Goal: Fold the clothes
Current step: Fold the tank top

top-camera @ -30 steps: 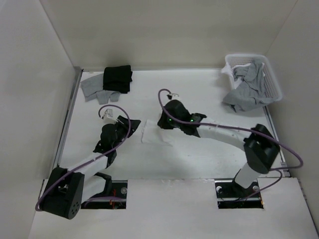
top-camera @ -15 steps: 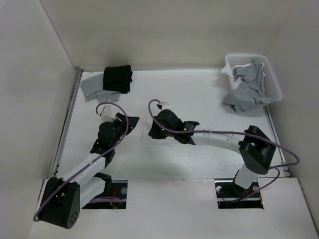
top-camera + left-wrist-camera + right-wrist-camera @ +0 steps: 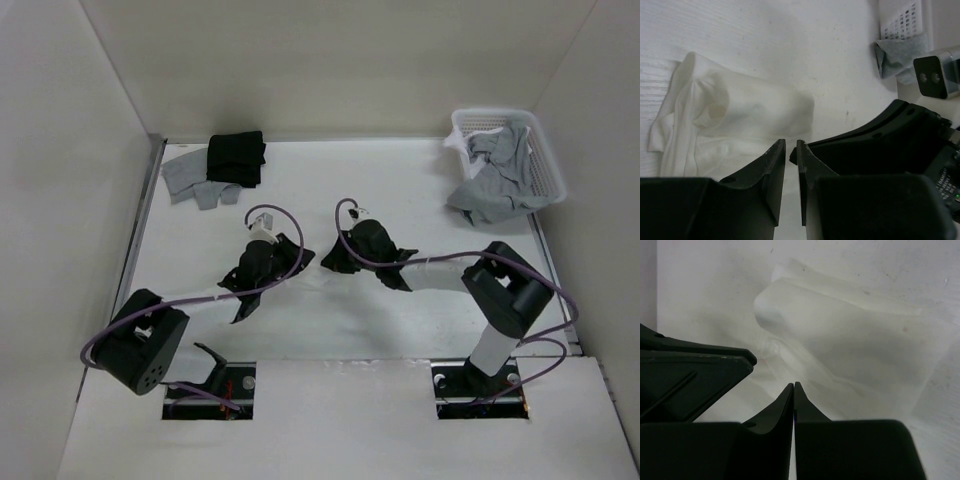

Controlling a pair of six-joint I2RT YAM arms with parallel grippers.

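Left gripper (image 3: 790,146), jaws a narrow empty slit, should pinch the white top's (image 3: 740,117) edge at ten o'clock. Right gripper (image 3: 794,387), jaws pressed together, should lift evenly with it.

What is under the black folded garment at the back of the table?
A gray cloth sticks out from beneath the black folded garment toward the left and front; how far it runs underneath is covered.

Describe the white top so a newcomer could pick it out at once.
On the white table, look mid-table between the left gripper and the right gripper. The white top lies there rumpled, thin and cream-white; the black folded garment and the grey cloth lie at the far left corner.
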